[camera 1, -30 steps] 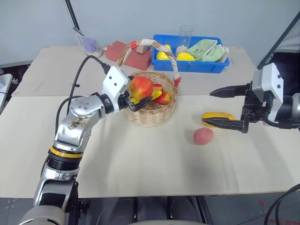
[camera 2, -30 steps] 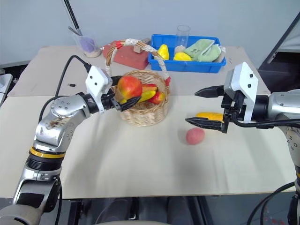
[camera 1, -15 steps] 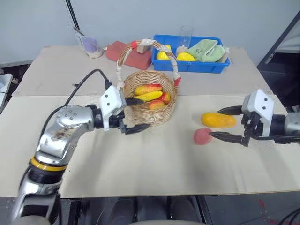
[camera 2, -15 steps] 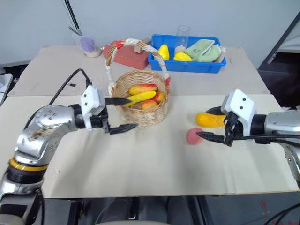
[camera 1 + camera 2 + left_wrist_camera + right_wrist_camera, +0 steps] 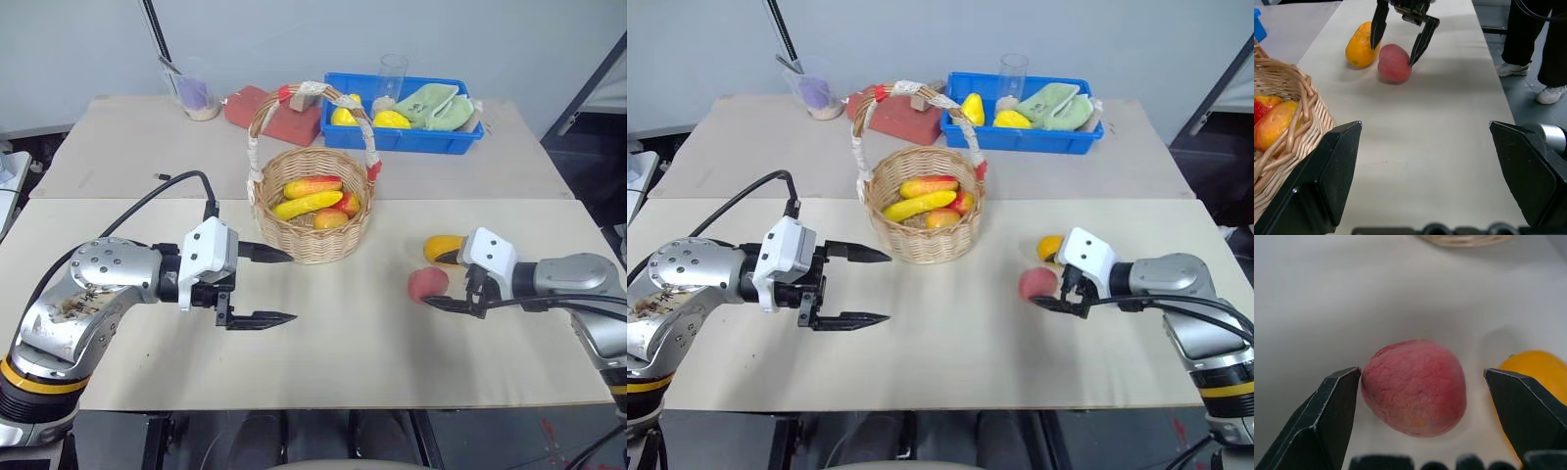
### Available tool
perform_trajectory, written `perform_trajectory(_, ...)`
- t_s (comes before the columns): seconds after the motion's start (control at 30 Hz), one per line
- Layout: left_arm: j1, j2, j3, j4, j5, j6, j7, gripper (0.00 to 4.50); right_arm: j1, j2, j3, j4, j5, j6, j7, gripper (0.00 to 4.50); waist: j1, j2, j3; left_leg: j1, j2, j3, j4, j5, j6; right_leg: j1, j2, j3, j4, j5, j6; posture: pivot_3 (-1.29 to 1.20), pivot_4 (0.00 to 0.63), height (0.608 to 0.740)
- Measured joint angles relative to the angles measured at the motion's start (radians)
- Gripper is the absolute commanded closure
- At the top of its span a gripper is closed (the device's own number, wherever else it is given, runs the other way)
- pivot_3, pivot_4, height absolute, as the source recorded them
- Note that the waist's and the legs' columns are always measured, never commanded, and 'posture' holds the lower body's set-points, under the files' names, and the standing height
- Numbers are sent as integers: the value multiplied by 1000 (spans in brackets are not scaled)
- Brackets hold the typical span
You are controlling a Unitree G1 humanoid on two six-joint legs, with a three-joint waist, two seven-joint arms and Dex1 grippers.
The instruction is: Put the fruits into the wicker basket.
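The wicker basket stands mid-table with a red-and-yellow fruit and other yellow and red fruits inside. My left gripper is open and empty, well above the table to the basket's near left. The pink peach lies on the table right of the basket, and the orange mango lies just behind it. My right gripper is open and down at the table, one finger on each side of the pink peach. The left wrist view shows that gripper straddling the peach beside the mango.
A blue bin with yellow fruits, a green cloth and a glass sits at the back. A red block and a cup stand behind the basket. A person's legs stand beyond the table's front edge.
The left gripper let the red-and-yellow fruit go into the basket and pulled back toward the near left. The right gripper came down from above the mango to straddle the pink peach.
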Motion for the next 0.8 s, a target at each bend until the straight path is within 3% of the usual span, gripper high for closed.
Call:
perform_trajectory(0.23, 43, 8, 30, -29, -19, 19, 37, 0, 11, 23, 1, 30, -18, -24, 2, 2101, -1, 0, 0, 0, 1, 0, 0, 0, 0, 0, 1, 0, 0, 0, 0, 0, 150, 740)
perform_trajectory(0.3, 55, 13, 44, -36, -19, 30, 52, 0, 12, 32, 0, 30, -18, -28, 2, 2526, -1, 0, 0, 1, 1, 0, 0, 0, 0, 0, 1, 0, 0, 0, 0, 0, 150, 740)
perform_trajectory(0.43, 98, 19, 93, -45, -22, 35, 78, 0, 19, 39, -8, 11, -3, -25, 15, 2668, -1, 0, 0, 1, 1, 0, 0, 0, 0, 0, 2, 1, 1, 0, 0, 0, 150, 740)
perform_trajectory(0.57, 186, 23, 196, -49, -54, 52, 105, 0, 11, 19, -78, -117, 122, 75, 57, 2694, -3, 1, 0, 1, 2, 0, -1, 0, 0, 0, 2, 1, 1, 0, 0, 0, 150, 740)
perform_trajectory(0.67, 245, 20, 273, -58, -73, 54, 124, 0, -107, 50, -117, -231, 250, 199, 34, 2696, -8, 0, 0, 3, 3, 0, -1, 0, 0, 1, 2, 1, 1, 0, -1, 0, 150, 740)
perform_trajectory(0.8, 261, -7, 309, -62, -95, 44, 153, 0, -294, 189, -68, -224, 270, 275, -78, 2697, -11, 0, 0, 4, 3, 0, -1, 0, 0, 2, 2, 1, 2, 0, -2, 0, 150, 740)
